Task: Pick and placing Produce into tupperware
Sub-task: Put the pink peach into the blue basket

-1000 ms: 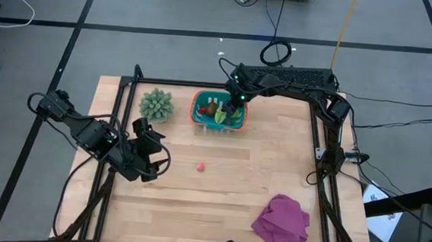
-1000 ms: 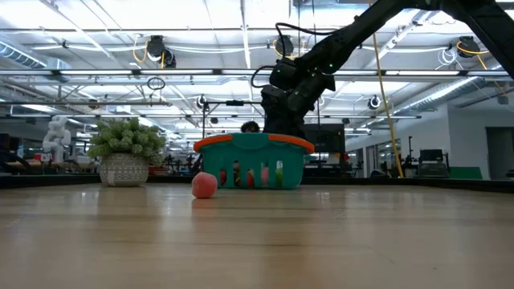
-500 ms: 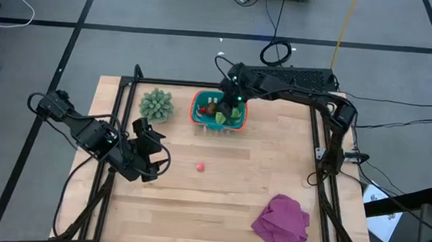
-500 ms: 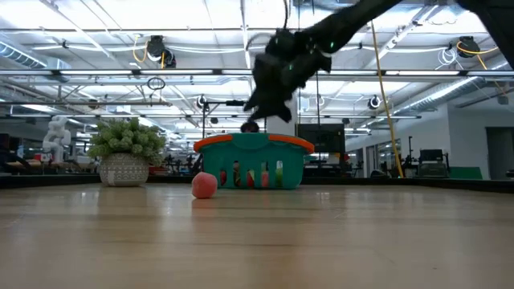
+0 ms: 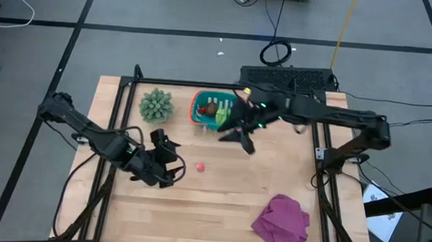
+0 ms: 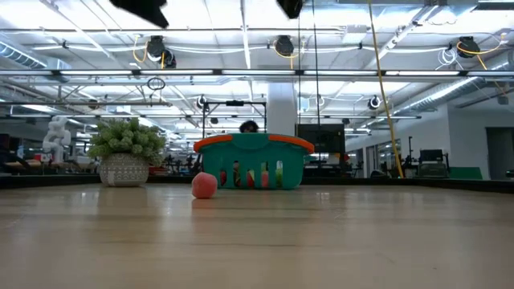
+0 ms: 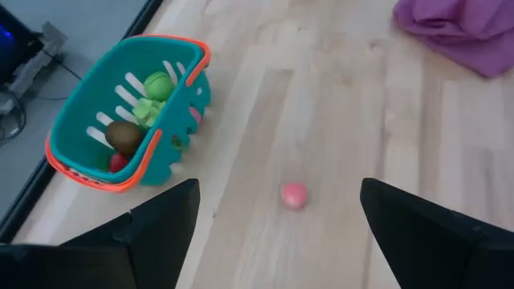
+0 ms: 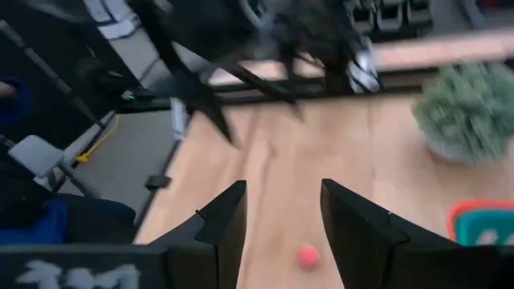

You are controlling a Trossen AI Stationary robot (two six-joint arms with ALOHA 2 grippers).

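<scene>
The teal tupperware [image 5: 217, 110] with its orange-red rim stands at the table's far middle. Inside it lie light-green pieces [image 7: 149, 100], a brown oval [image 7: 123, 135] and a small red piece [image 7: 116, 161]. One red piece [image 5: 199, 167] rests alone on the bare wood, and it also shows in the low view [image 6: 204, 185]. My left gripper [image 5: 175, 166] [image 7: 279, 189] is open, just left of that red piece. My right gripper [image 5: 236, 140] [image 8: 283, 193] is open, in the air just near of the tupperware.
A spiky grey-green plant [image 5: 156, 105] in a pot stands left of the tupperware. A magenta cloth [image 5: 281, 223] lies at the near right. A black frame [image 5: 120, 122] borders the table. Bare wood spreads around the loose red piece.
My right gripper has left the spot over the tupperware, risen out of the top of the low view and swung toward the near edge. My left gripper has reached right toward the loose red piece. The produce and tupperware have stayed put.
</scene>
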